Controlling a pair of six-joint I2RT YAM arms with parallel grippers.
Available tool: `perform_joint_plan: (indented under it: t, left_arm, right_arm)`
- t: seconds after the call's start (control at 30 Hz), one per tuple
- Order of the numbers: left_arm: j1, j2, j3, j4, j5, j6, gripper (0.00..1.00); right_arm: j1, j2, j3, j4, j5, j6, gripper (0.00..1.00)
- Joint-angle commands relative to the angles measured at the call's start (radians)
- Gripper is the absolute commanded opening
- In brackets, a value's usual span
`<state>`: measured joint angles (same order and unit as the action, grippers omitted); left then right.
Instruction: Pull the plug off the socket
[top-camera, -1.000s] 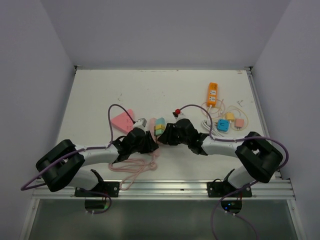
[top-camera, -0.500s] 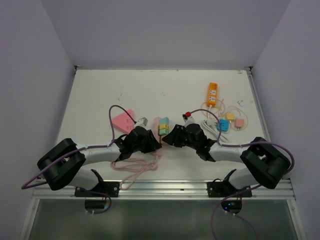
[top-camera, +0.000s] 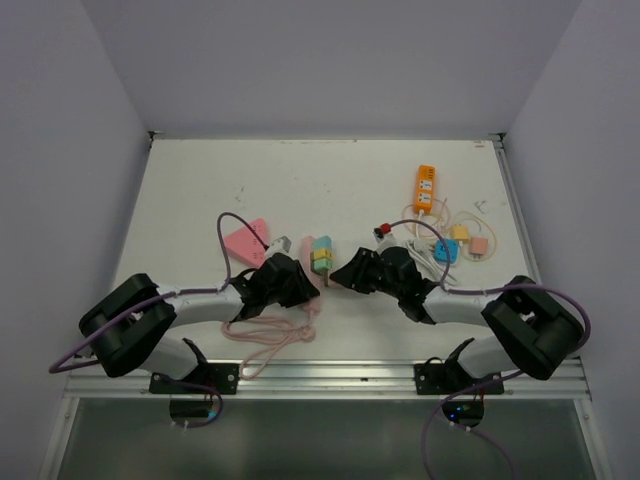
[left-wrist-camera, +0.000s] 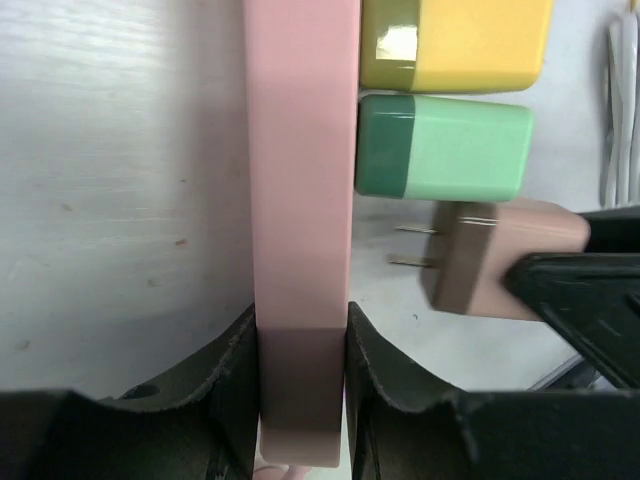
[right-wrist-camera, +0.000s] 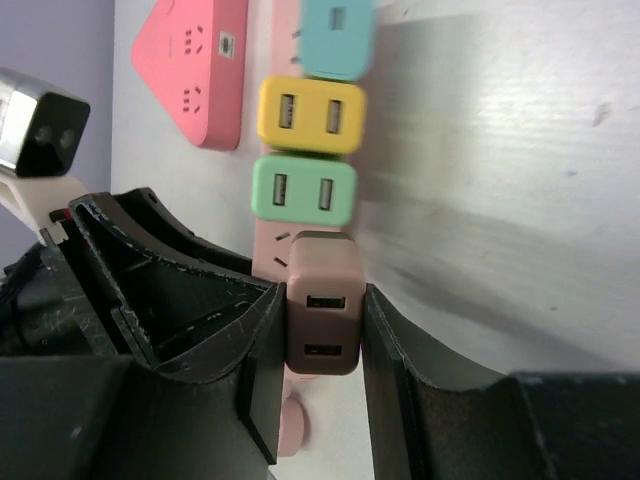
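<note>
Our right gripper pinches the plug, sitting just clear at 3 o'clock of the strip our left gripper clamps.

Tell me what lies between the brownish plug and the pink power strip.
In the left wrist view, only the two prongs of the plug jut into that gap, stopping short of the power strip; beneath is bare table.
</note>
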<state>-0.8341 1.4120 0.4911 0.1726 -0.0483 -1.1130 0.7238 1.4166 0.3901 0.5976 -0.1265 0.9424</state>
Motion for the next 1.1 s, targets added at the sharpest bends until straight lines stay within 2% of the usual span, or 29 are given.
perform_joint_plan:
  t: [0.0,0.27,0.47,0.63,0.73,0.93,0.97,1.03,1.07]
  left_arm:
    - [0.041,0.051,-0.022,-0.225,-0.197,-0.008,0.00]
    - [0.039,0.062,-0.014,-0.220,-0.190,-0.002,0.00]
    - [0.039,0.053,-0.025,-0.190,-0.173,0.018,0.00]
    - [0.041,0.042,-0.036,-0.133,-0.154,0.041,0.00]
    - [0.041,0.035,-0.042,-0.122,-0.147,0.047,0.00]
    - [0.041,0.022,-0.052,-0.108,-0.140,0.050,0.00]
    - [0.040,0.022,-0.054,-0.107,-0.140,0.051,0.00]
    - [0.039,0.024,-0.052,-0.099,-0.134,0.058,0.00]
    - [0.041,0.025,-0.052,-0.097,-0.133,0.058,0.00]
  right_arm:
    - [-0.064,-0.079,-0.010,-0.002,0.008,-0.024,0.00]
    - [-0.098,-0.195,0.013,-0.174,0.066,-0.109,0.00]
    - [-0.222,-0.283,0.035,-0.349,0.162,-0.186,0.00]
    - [-0.354,-0.225,0.053,-0.372,0.130,-0.195,0.00]
    - [-0.406,-0.142,0.076,-0.349,0.038,-0.185,0.00]
    - [-0.439,-0.090,0.151,-0.438,0.063,-0.178,0.22]
    - [-0.443,-0.090,0.171,-0.452,0.076,-0.191,0.30]
    - [-0.454,-0.084,0.194,-0.511,0.111,-0.203,0.38]
    - [-0.457,-0.079,0.214,-0.530,0.120,-0.212,0.46]
